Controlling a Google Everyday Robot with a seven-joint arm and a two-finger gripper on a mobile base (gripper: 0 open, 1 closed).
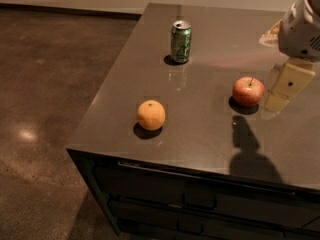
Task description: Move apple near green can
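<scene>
The apple (248, 91) is red with yellowish patches and a short stem. It sits on the dark countertop (200, 119) right of centre. The green can (180, 41) stands upright with a silver top, farther back and to the left of the apple. My gripper (281, 90) hangs at the right edge of the view, just right of the apple and well above the counter, with a cream-coloured finger (287, 84) pointing down. It casts a shadow on the counter in front of the apple. It holds nothing that I can see.
A plain orange fruit (151, 114) sits near the counter's front left. The counter's front and left edges drop to a dark floor (45, 109). Drawers (200, 199) run below the front edge.
</scene>
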